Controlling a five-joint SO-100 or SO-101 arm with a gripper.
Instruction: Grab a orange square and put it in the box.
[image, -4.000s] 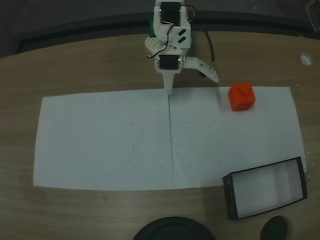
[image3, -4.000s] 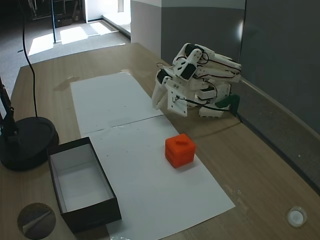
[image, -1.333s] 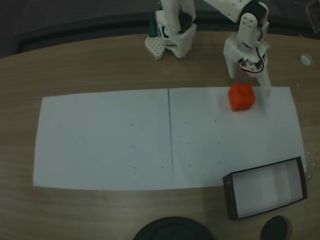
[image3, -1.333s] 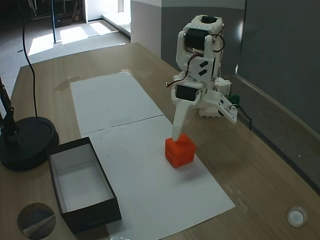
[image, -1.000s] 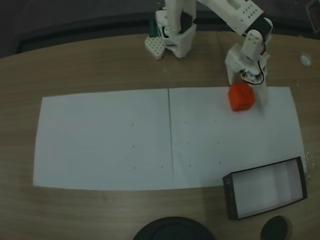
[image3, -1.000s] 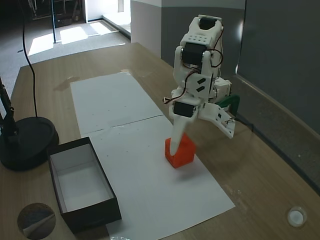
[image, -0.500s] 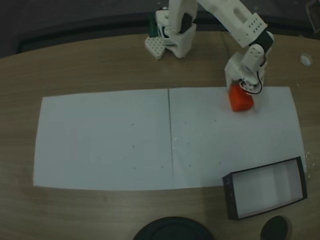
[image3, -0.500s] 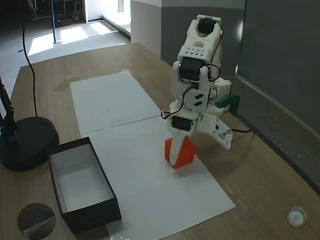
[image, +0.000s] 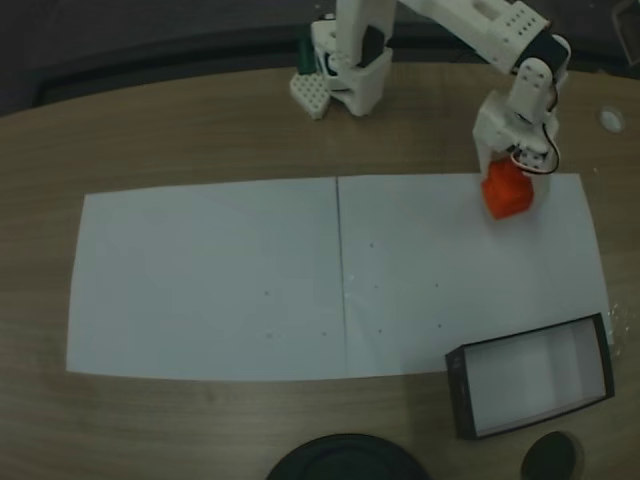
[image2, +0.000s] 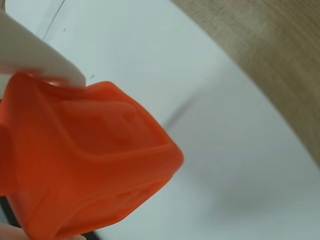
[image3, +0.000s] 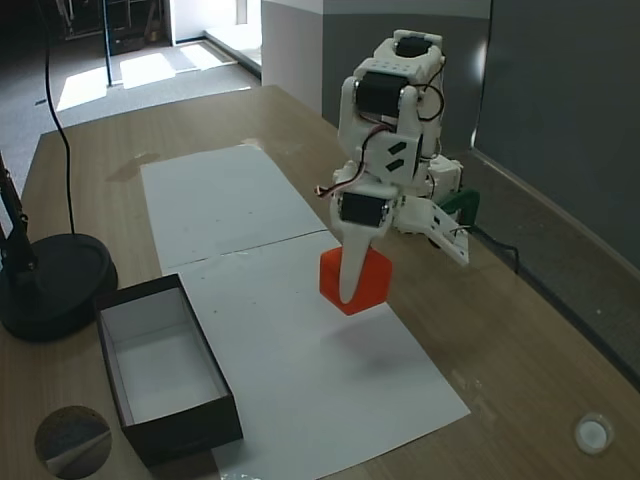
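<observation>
Orange square (image3: 362, 280) (matte, round-edged) clamped in gripper (image3: 352, 290).

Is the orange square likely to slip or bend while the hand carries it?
The orange square probably stays stiff: in the wrist view its faces keep their shape under the finger. It seems light, since the hand holds it above the paper, where its shadow falls. It hangs tilted, so it might turn or slip a little in the grip.

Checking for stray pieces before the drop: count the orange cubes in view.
1. The orange square is clamped in the gripper, lifted above the white paper, with the box still empty. Its shadow shows beneath it.
</observation>
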